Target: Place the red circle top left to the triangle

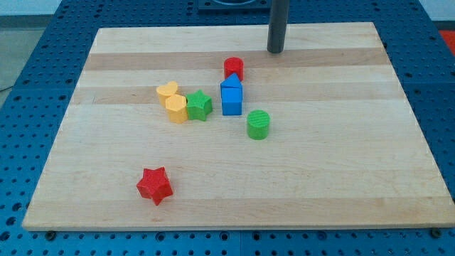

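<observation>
The counter is one board of light wood with some darker stripes, and it fills most of the view. It lies on a blue base with many small holes.

One dark rod comes down from the view's top. My tip stands on the counter near its top edge, up and to the view's right of the red circle and apart from it. It touches no block. A grasping tool does not show in the view, so I cannot tell its state.

There are eight blocks, two of each colour.
- Blue: one cube and one triangle. The triangle sits against the cube's upper side.
- Yellow: one heart, and one block whose shape I cannot tell, just below it and touching it.
- Green: one star, pressed to the right of the lower yellow block, and one circle, alone to the lower right of the cube.
- Red: one star, well apart near the view's bottom left, and the red circle.

The red circle sits just above the triangle, almost straight over its point, and seems to touch it.
</observation>
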